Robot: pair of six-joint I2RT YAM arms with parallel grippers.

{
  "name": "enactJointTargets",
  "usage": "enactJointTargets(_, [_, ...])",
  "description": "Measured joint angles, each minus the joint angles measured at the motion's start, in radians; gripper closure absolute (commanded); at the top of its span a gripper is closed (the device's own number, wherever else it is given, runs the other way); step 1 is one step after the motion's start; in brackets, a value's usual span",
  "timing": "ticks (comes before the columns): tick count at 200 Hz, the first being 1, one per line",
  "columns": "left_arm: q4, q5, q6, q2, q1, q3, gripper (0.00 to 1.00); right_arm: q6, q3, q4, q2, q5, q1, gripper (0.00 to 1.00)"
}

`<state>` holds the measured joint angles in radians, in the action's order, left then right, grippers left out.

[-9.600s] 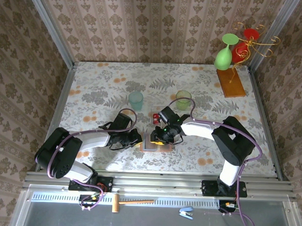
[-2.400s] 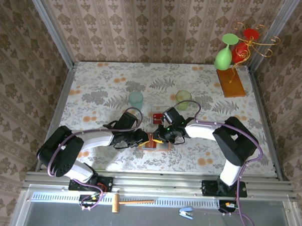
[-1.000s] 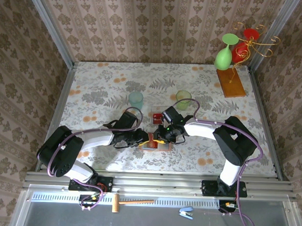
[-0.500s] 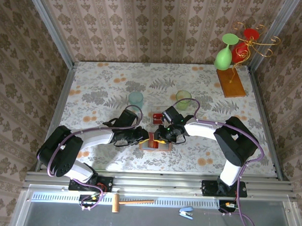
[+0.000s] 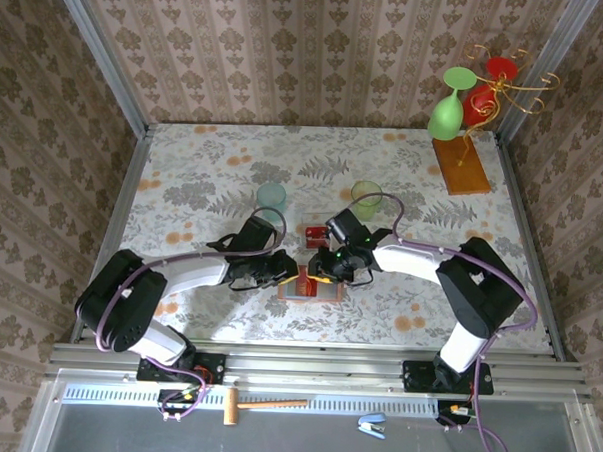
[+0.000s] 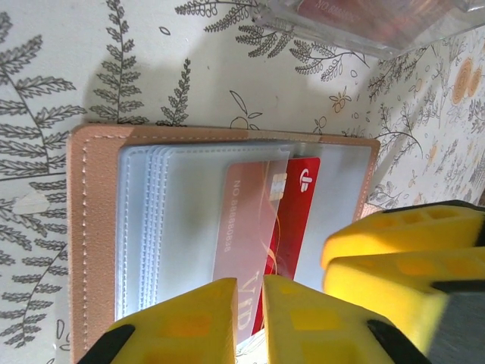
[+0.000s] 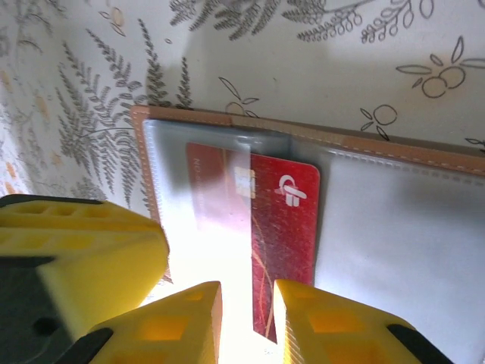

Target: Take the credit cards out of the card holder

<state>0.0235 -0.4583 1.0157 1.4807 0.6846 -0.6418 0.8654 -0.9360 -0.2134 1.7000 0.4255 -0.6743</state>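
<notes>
The tan card holder point(image 5: 305, 289) lies open on the table, its leather rim point(image 6: 83, 227) point(image 7: 140, 152) framing clear sleeves. A red credit card point(image 6: 299, 220) point(image 7: 284, 227) sticks halfway out of one sleeve. My left gripper point(image 5: 291, 277) point(image 6: 250, 292) hovers low over that card's sleeved half, jaws nearly together with a slim gap. My right gripper point(image 5: 322, 274) point(image 7: 246, 292) stands over the card's bare edge, jaws a little apart, clamping nothing I can see. Its yellow fingers point(image 6: 394, 250) crowd the left wrist view. Another red credit card point(image 5: 314, 233) lies in a clear plastic box just beyond the holder.
A teal cup point(image 5: 272, 198) and a green cup point(image 5: 366, 197) stand just behind the grippers. At the back right is a wire glass stand on a wooden base point(image 5: 461, 165) with green and red glasses. Walls enclose the table on three sides.
The left gripper's jaws have moved slightly apart over the sleeved card. Both arms have barely shifted, and the card holder has stayed in place.
</notes>
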Motion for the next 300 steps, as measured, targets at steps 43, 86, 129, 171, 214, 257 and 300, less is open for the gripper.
enactJointTargets(43, [0.003,-0.002,-0.007,0.013,0.0,-0.002,0.86,0.002,0.022,0.027,-0.02,0.001,0.023,0.76])
enactJointTargets(86, [0.006,-0.006,-0.014,0.024,0.0,-0.002,0.87,0.021,0.073,0.065,-0.021,0.016,0.041,0.77])
enactJointTargets(129, [0.006,-0.01,-0.014,0.031,0.0,-0.001,0.87,0.035,0.093,0.113,-0.018,0.038,0.043,0.77])
enactJointTargets(171, [0.004,-0.017,-0.014,0.032,0.0,0.01,0.87,0.051,0.097,0.151,0.002,0.057,0.044,0.77])
enactJointTargets(214, [-0.007,-0.017,-0.014,0.032,0.0,0.027,0.87,0.055,0.106,0.162,0.011,0.061,0.048,0.78])
enactJointTargets(257, [-0.01,-0.017,-0.014,0.032,0.0,0.027,0.87,0.055,0.108,0.166,0.02,0.061,0.048,0.78])
enactJointTargets(300, [-0.018,-0.017,-0.013,0.031,0.002,0.034,0.87,0.059,0.119,0.198,0.031,0.08,0.048,0.81])
